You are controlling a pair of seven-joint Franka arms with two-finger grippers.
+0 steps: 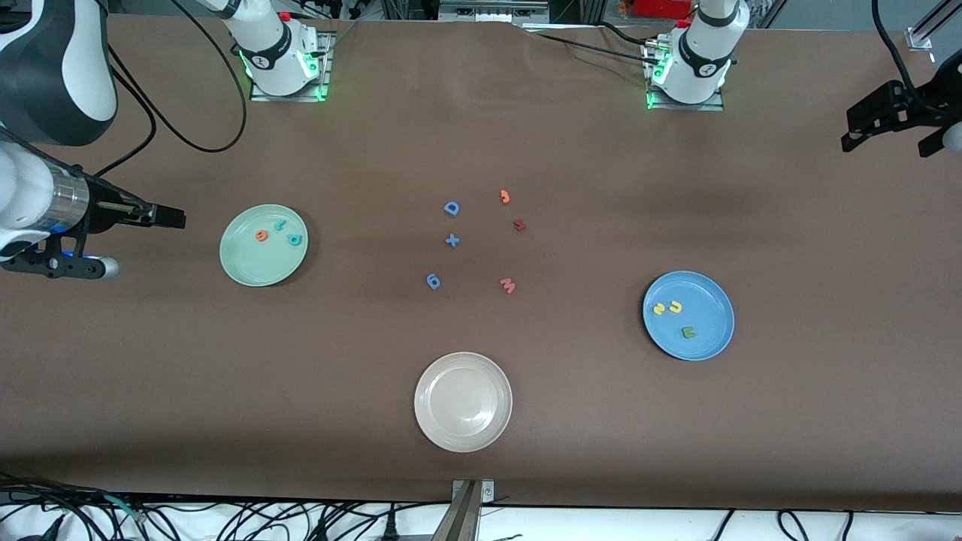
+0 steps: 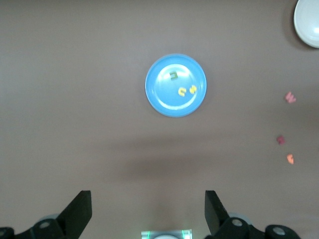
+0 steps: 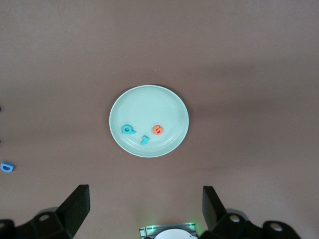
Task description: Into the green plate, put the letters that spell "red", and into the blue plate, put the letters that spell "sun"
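Note:
The pale green plate (image 1: 259, 267) lies toward the right arm's end of the table. In it are an orange "e" (image 1: 261, 236), a thin teal "r" (image 1: 279, 224) and a teal "d" (image 1: 294, 240). The blue plate (image 1: 710, 334) lies toward the left arm's end and holds a yellow "s" (image 1: 659, 309), a yellow "u" (image 1: 675, 306) and a green "n" (image 1: 688, 331). My right gripper (image 3: 145, 194) hangs open and empty high up by the green plate (image 3: 149, 107). High by the blue plate (image 2: 152, 94), my left gripper (image 2: 148, 199) is open and empty too.
A beige-white plate (image 1: 463, 402) sits empty near the front camera's edge. Loose letters lie mid-table: a blue "D" (image 1: 451, 208), a blue plus (image 1: 452, 240), a blue "6" shape (image 1: 433, 281), an orange hook (image 1: 505, 197), a dark red piece (image 1: 519, 225) and a red "w" (image 1: 508, 285).

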